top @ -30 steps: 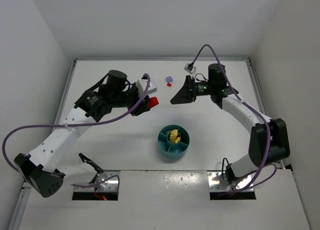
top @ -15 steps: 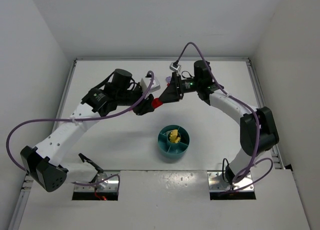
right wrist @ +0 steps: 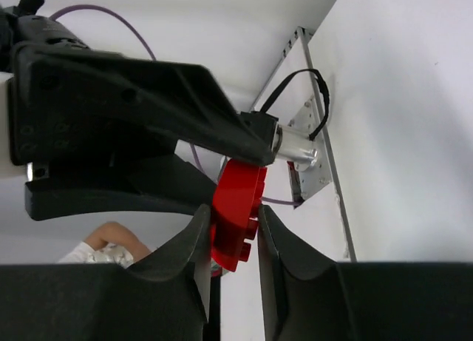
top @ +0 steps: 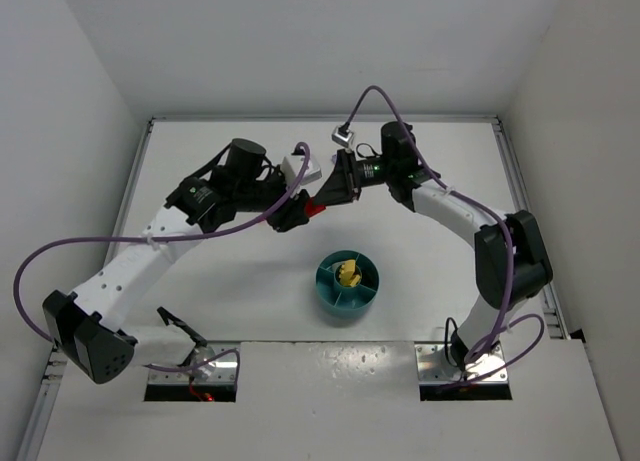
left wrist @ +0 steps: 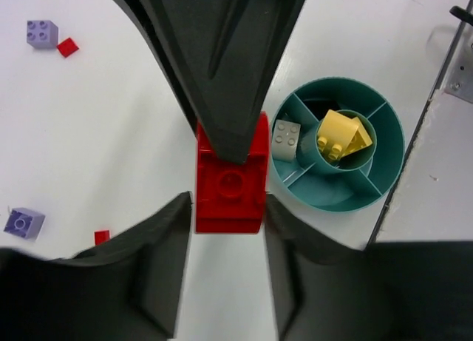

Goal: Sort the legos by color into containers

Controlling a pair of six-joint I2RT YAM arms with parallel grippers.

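Tagger: Right arm has swung in since a second ago. It was off to the right, well apart. Now the black two-finger right gripper (right wrist: pixel 230 226) meets the left one over the far middle of the white table (top: pixel 250 281).

Checker: Jaws?

Tagger: Black left gripper (left wrist: pixel 229 211) is letting go of the chunky red plastic lego brick (left wrist: pixel 230 180), one finger beside each long side at its lower end, no longer clamped as before. Right jaws were wide then; now they're closed on that same brick. Right wrist view shows a finger against each flat side.

Checker: So the right holds it while the left lets go. Which way does it point?

Tagger: In left wrist view the long axis runs straight up the picture, from between the left fingers toward the right gripper's finger, which covers the top end. One round boss shows on the face toward the camera. In right wrist view it's edge-on and tilted, top leaning right, studs toward the right-hand finger.

Checker: Where is it relative to the dish?

Tagger: Held up between the grippers, on the far side of the round teal plastic dish (top: pixel 322 281), slightly left, not over it.

Checker: Dish contents?

Tagger: Yellow brick (left wrist: pixel 341 134) in the centre well, pale grey-tan brick (left wrist: pixel 287 134) in the wedge left of it. Something black sits in the wedge above, shape unclear. Loose on the table: one lilac brick (left wrist: pixel 42 32) just beside a tiny red piece (left wrist: pixel 67 46), another lilac brick (left wrist: pixel 24 223) near a second red piece (left wrist: pixel 102 237).
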